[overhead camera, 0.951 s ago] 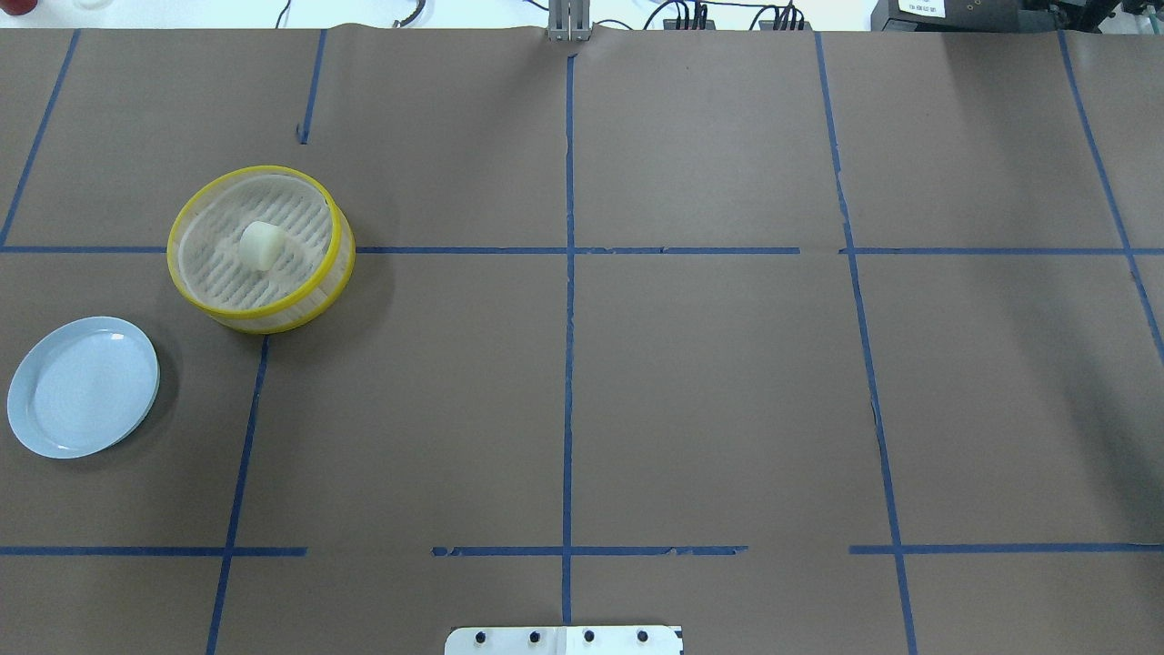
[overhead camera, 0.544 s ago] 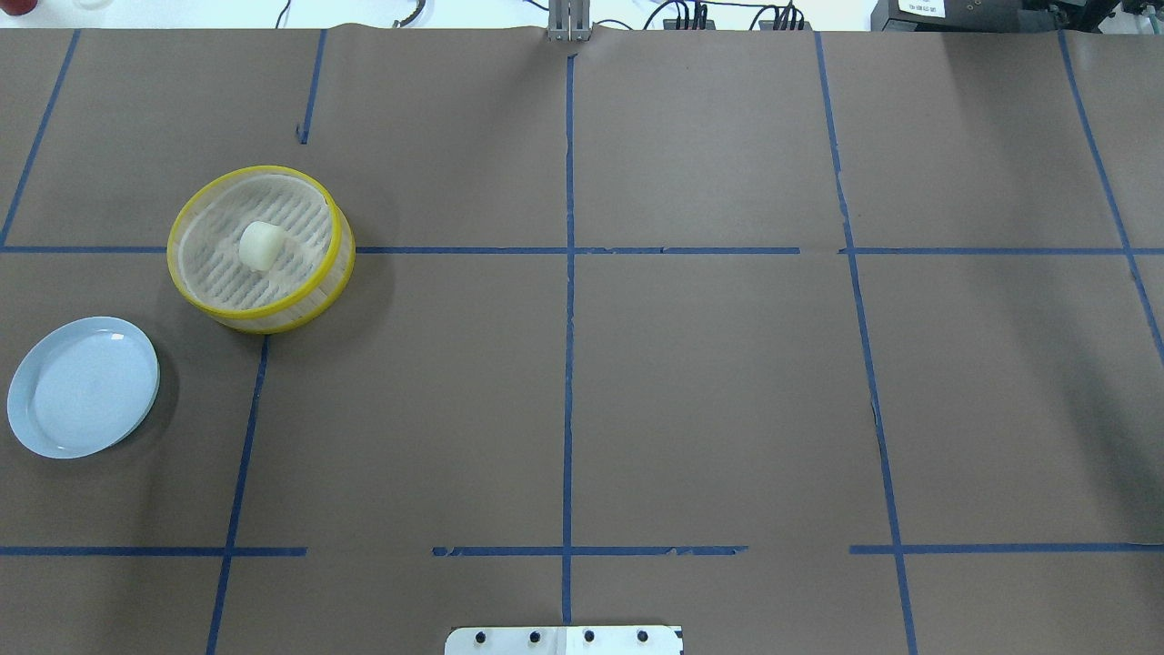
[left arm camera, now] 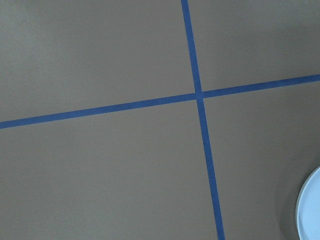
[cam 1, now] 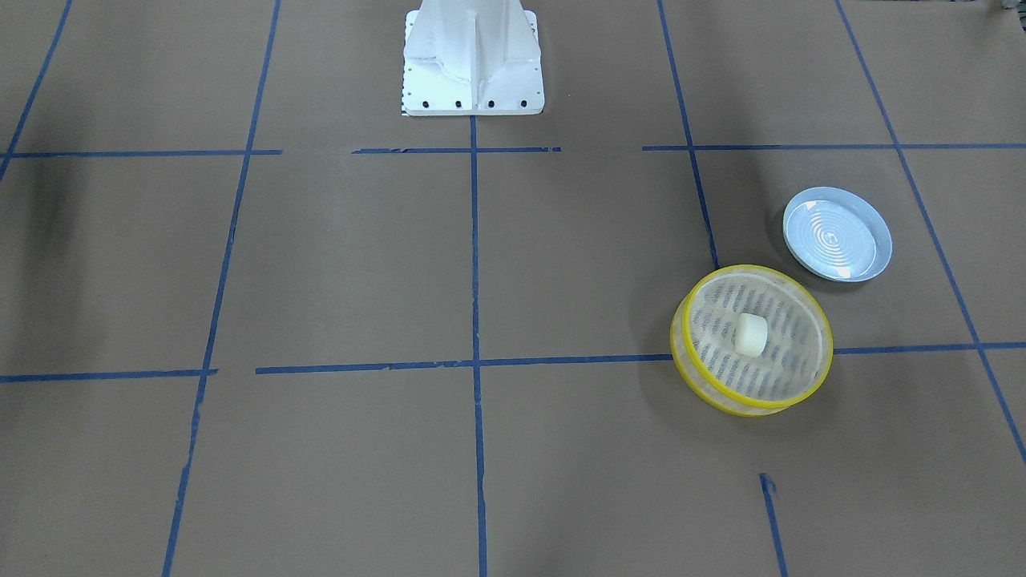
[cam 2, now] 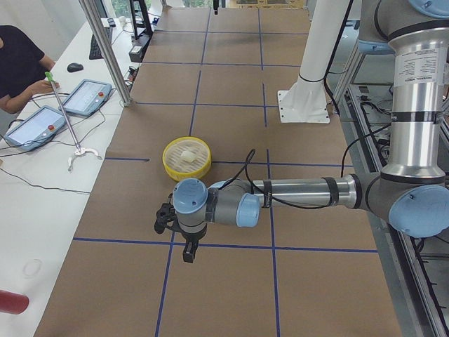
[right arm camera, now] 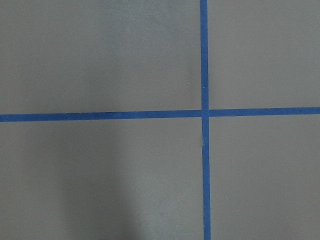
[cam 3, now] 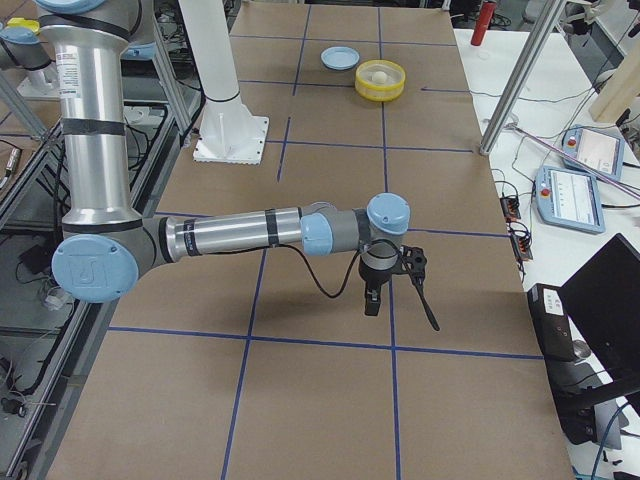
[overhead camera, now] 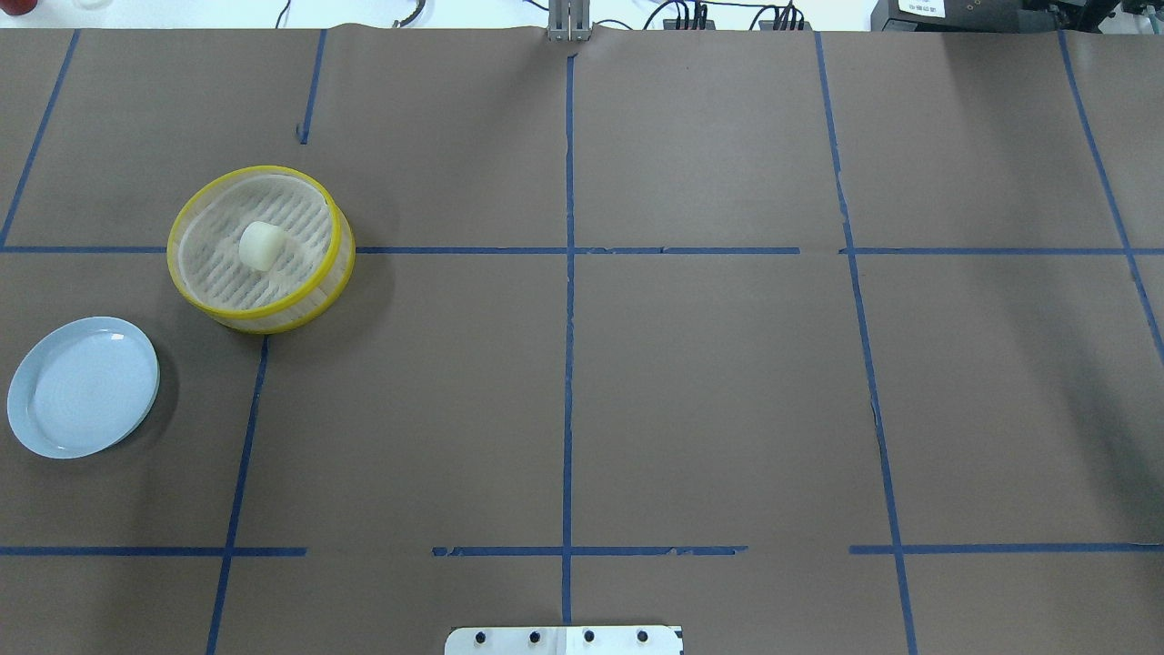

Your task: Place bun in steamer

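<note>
The cream-white bun lies on the slotted floor of the yellow-rimmed steamer at the table's left. Both show in the front-facing view, bun inside steamer, and in the two side views. My left gripper shows only in the left side view, hanging above the table nearer than the steamer. My right gripper shows only in the right side view, far from the steamer. I cannot tell whether either is open or shut.
A pale blue ridged plate lies beside the steamer, toward the robot's side; its edge shows in the left wrist view. A white post stands at the middle of the table's robot-side edge. Blue tape lines cross the brown table.
</note>
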You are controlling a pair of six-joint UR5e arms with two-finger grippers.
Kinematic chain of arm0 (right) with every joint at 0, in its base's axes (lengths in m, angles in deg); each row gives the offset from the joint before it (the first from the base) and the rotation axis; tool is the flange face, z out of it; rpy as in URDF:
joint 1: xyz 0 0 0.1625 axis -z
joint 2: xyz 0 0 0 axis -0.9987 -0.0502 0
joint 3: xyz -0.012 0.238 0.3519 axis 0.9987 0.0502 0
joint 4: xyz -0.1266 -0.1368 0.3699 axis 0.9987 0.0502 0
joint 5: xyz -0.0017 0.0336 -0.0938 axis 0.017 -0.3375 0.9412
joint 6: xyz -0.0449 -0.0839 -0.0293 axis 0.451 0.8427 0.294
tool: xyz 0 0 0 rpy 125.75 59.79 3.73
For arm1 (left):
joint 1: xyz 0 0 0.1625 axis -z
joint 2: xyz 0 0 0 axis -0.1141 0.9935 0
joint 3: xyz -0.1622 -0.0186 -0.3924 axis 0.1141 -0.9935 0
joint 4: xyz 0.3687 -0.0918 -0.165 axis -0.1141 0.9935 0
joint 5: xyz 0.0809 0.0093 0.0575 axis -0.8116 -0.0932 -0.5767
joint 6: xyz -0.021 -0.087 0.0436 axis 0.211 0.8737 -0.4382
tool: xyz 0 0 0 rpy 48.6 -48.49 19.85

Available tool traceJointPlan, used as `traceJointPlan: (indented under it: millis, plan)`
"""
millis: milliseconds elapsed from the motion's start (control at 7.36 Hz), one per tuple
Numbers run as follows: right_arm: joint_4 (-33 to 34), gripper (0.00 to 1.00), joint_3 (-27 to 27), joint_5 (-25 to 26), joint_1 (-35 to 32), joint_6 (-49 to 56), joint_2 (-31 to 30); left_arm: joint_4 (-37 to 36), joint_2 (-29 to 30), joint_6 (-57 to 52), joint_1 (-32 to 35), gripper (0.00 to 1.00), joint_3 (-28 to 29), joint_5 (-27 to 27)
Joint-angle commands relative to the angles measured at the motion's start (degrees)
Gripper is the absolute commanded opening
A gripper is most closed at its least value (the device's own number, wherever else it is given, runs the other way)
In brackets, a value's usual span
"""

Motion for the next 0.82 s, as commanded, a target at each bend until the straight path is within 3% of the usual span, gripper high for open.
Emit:
traceJointPlan:
  millis: [0, 680]
  plan:
    - [0.0, 1.00, 0.0, 0.0, 0.0, 0.0, 0.0, 0.0, 0.2, 7.9, 0.0, 1.00, -1.6, -0.1]
    - [0.0, 1.00, 0.0, 0.0, 0.0, 0.0, 0.0, 0.0, -0.4, 8.0, -0.1, 1.00, -1.7, 0.0]
